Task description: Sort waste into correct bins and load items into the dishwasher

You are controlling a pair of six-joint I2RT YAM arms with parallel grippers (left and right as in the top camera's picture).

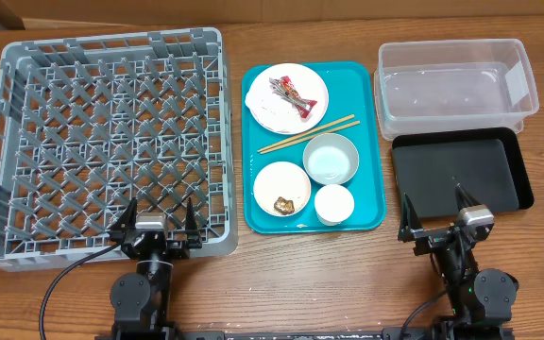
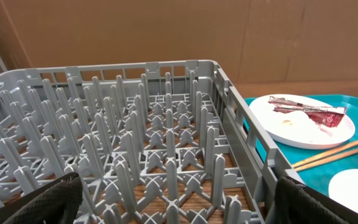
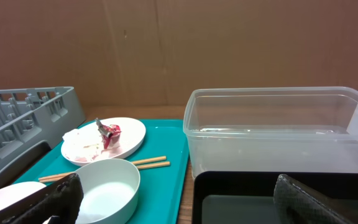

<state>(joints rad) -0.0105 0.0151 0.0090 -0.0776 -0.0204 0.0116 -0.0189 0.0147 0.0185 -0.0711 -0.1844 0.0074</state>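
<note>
The grey dishwasher rack (image 1: 111, 42) fills the left of the table. On the teal tray (image 1: 366, 104) a large plate (image 1: 286, 97) carries a crumpled napkin (image 1: 272, 106) and a red-and-silver wrapper (image 1: 294, 94). Below it lie chopsticks (image 1: 307, 134), a bowl (image 1: 331, 158), a smaller plate (image 1: 281, 184) with a brown scrap (image 1: 285, 202), and a cup (image 1: 333, 204). The clear tub (image 1: 442, 90) and black tray (image 1: 461, 175) sit at the right. My left gripper (image 1: 161, 204) hangs open over the rack's near wall. My right gripper (image 1: 433, 200) is open at the black tray's near edge.
In the left wrist view the rack's pegs (image 2: 166, 124) stand directly ahead of my open fingers (image 2: 36, 202). The right wrist view has the bowl (image 3: 107, 186) at left and the clear tub (image 3: 278, 130) behind the black tray (image 3: 241, 186). Bare wood lies along the table's near edge.
</note>
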